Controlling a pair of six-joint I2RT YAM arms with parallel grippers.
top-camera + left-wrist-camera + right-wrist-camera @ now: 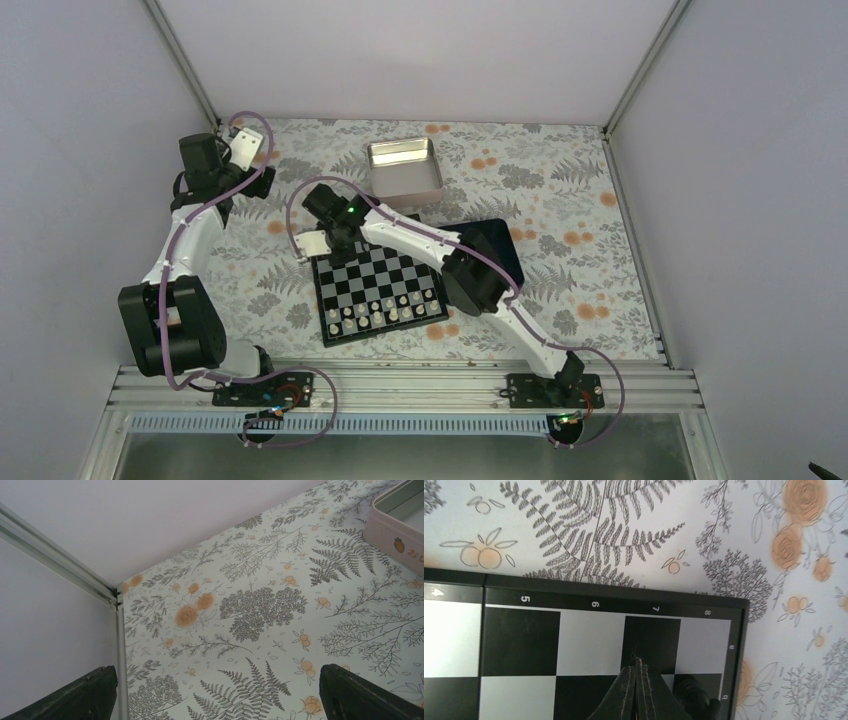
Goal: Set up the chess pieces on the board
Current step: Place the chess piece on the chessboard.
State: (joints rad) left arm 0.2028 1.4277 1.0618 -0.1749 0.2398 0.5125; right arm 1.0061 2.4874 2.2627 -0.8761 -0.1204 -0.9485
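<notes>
The board (382, 288) lies in the middle of the table, black and silvery checks with a thin black border (589, 593). In the right wrist view one black chess piece (695, 694) stands on a dark edge square in the board's corner, just right of my fingers. My right gripper (638, 664) hovers over that far-left corner (335, 245), jaws closed on a small black chess piece. Cream-white chessmen (385, 312) fill the board's two near rows. My left gripper (217, 700) is wide open and empty, held over the table's far-left corner (245, 165), away from the board.
A shiny metal tin (405, 168) sits behind the board; its pink side wall (397, 540) shows in the left wrist view. A navy blue box (500, 250) lies right of the board, partly under the right arm. Enclosure walls and a metal post (60, 560) stand close to the left gripper.
</notes>
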